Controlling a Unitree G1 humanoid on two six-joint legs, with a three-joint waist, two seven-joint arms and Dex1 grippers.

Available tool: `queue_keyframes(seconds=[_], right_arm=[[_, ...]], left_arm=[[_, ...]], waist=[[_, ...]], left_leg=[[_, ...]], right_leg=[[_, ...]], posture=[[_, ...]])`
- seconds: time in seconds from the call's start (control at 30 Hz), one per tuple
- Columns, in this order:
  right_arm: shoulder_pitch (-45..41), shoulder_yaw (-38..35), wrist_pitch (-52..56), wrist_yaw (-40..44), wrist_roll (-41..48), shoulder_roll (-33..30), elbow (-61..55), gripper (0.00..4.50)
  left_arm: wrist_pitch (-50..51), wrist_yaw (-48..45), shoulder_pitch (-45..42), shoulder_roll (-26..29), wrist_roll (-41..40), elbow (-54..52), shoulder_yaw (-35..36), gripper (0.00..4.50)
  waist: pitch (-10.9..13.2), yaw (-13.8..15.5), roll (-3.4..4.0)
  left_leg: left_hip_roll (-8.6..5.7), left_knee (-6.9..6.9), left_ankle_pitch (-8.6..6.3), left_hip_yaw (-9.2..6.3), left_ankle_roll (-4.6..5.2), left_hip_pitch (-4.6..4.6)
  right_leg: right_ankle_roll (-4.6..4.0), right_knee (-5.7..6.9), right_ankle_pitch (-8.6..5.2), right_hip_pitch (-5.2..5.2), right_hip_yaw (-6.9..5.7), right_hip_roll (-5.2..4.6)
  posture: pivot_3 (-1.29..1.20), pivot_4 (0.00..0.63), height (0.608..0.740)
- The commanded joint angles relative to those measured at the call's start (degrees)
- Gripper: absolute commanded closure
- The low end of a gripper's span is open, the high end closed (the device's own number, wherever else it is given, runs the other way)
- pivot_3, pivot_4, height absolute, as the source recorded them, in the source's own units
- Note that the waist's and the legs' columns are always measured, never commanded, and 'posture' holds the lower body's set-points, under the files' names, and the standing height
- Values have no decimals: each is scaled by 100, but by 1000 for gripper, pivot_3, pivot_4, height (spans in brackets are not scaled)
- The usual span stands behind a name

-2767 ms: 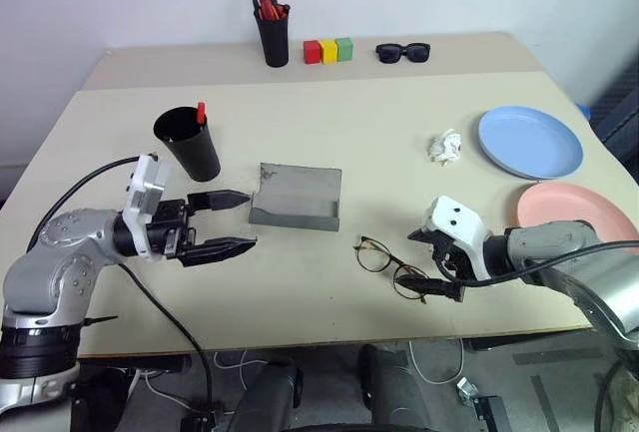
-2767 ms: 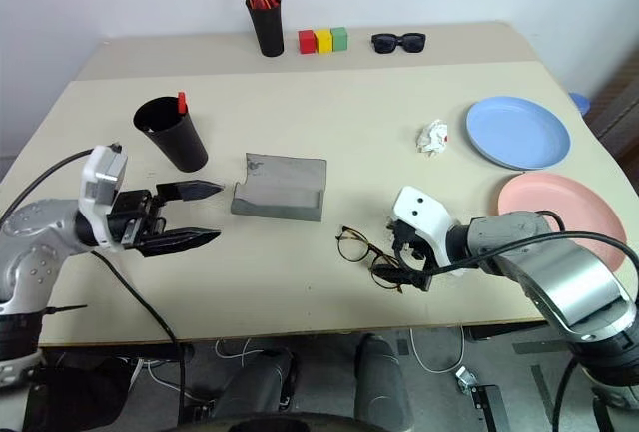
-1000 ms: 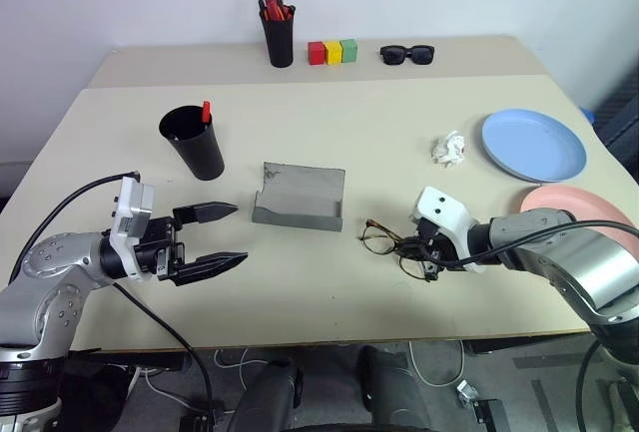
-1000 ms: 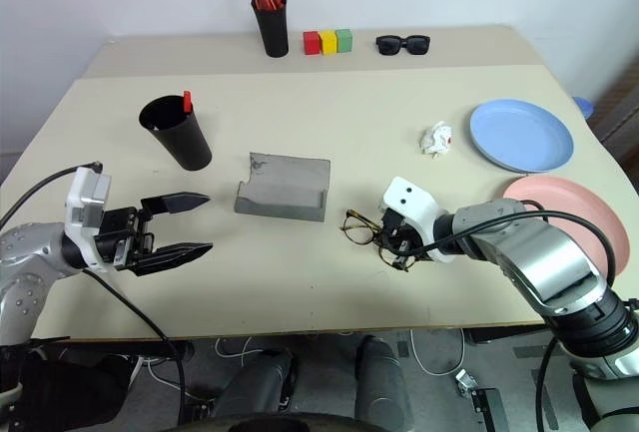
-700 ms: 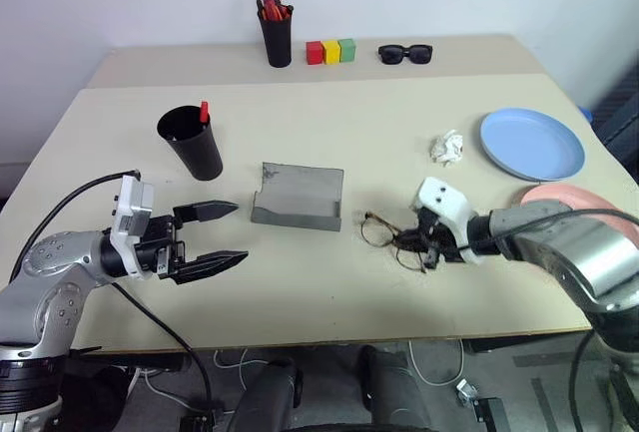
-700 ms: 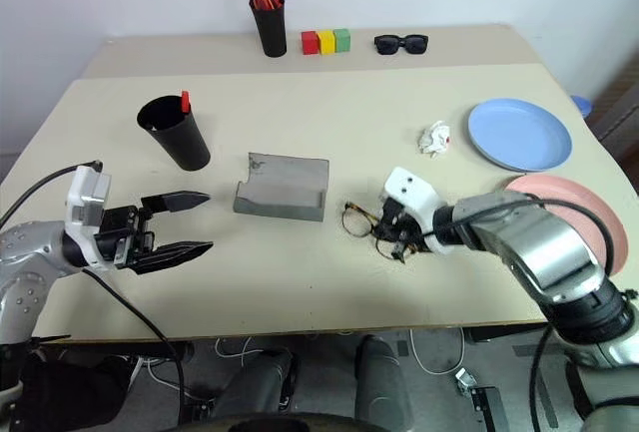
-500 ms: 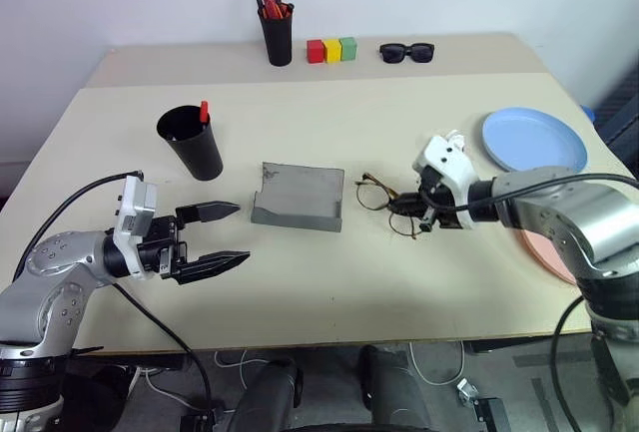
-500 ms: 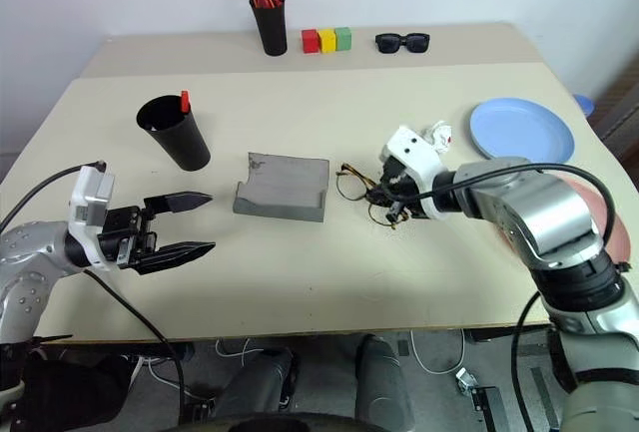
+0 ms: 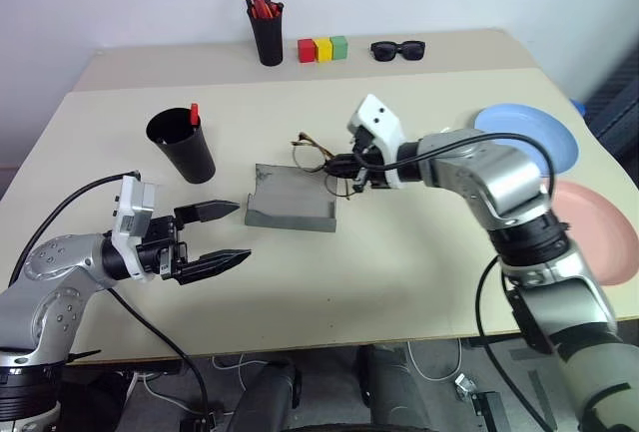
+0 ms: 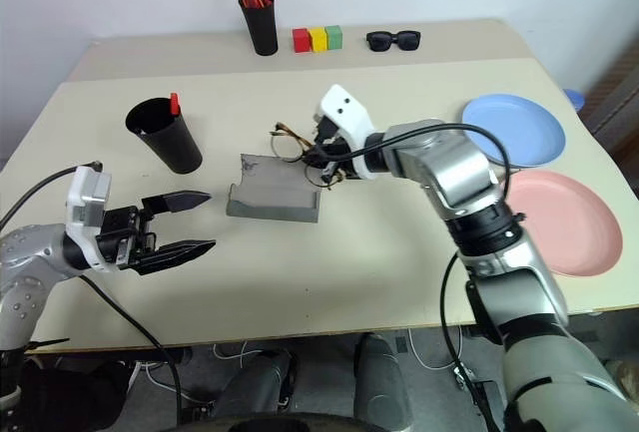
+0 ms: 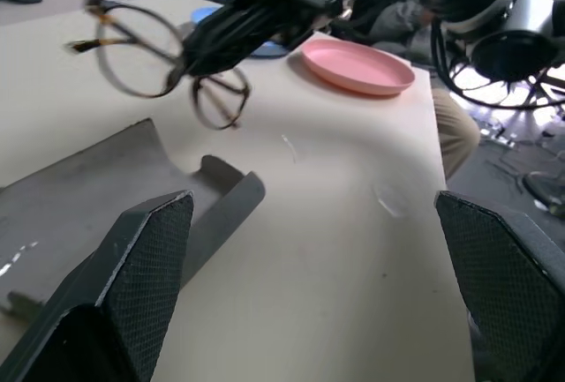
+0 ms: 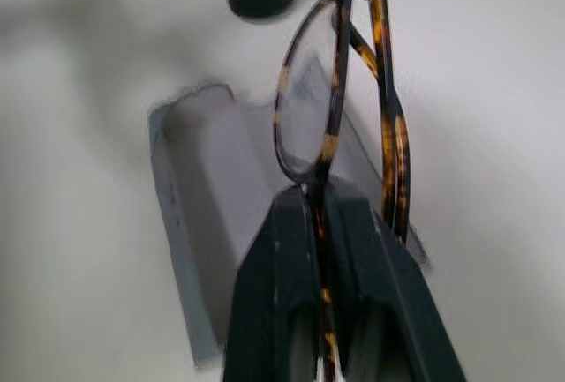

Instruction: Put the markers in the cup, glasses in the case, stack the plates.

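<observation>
R gripper (image 9: pixel 342 171) is clenched on the glasses (image 9: pixel 318 156), pinching the frame at about the bridge w/ the specs held in the air over the right, far end of the open case (image 9: pixel 292 211). L gripper (image 9: pixel 225 235) is released, fingers spread wide, hovering level just left of and nearer than the case, holding nothing.

Risks: the grip is thin, on one narrow bit of wire, so the glasses could swivel or slip if the wrist tilts quickly. One temple arm looks partly unfolded, judging by the wrist view; it may catch the case's raised lip and leave the specs half out. Dropping from height could also nudge the light case, since nothing steadies it.

Cup (image 9: pixel 181 143) sits at far left w/ a red-capped marker (image 9: pixel 193 113) sticking out. Blue plate (image 10: pixel 513 129) and pink plate (image 10: pixel 552 221) lie apart at right, not yet stacked.

Hard to tell: the second marker isn't made out, poss. inside the cup. R arm covers part of the blue plate in the left eye view. Exact height of the glasses over the case is unclear.
</observation>
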Motion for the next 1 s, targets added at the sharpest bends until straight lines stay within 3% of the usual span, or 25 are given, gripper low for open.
queue_keyframes(seconds=[0.03,0.27,0.43,0.8,0.9,1.0], right_arm=[[-155,21,-400,-145,-186,533,297,4479],[56,168,-639,-253,-434,1264,594,4479],[190,684,-1094,160,-906,1019,628,4479],[175,769,-968,760,-1150,739,725,4479],[150,712,-1011,757,-1211,787,839,3462],[186,645,-1058,740,-1242,818,846,1943]], left_arm=[[31,80,104,71,-147,-279,195,0],[75,174,212,111,-197,-385,284,0],[67,197,233,117,-204,-407,262,0],[-74,157,177,71,-103,-324,142,0],[-90,180,173,56,-121,-323,133,0],[-102,185,171,71,-122,-322,138,0]], waist=[[0,-5,0],[0,5,1],[0,2,1],[0,-9,1],[0,-7,1],[0,-6,1]], left_leg=[[0,-10,3,0,-4,3],[13,-35,13,0,-22,-8],[12,-35,13,2,-22,-5],[20,-35,16,5,-27,0],[22,-35,16,5,-28,-1],[22,-35,16,5,-28,-1]], right_leg=[[-1,0,0,-4,1,0],[-19,7,11,-31,0,9],[-19,9,12,-31,0,9],[-29,11,17,-31,0,28],[-29,11,18,-30,0,27],[-30,11,18,-30,0,28]], posture=[[0,150,740],[0,150,740],[0,150,740],[0,150,740],[0,150,740],[0,150,740]])
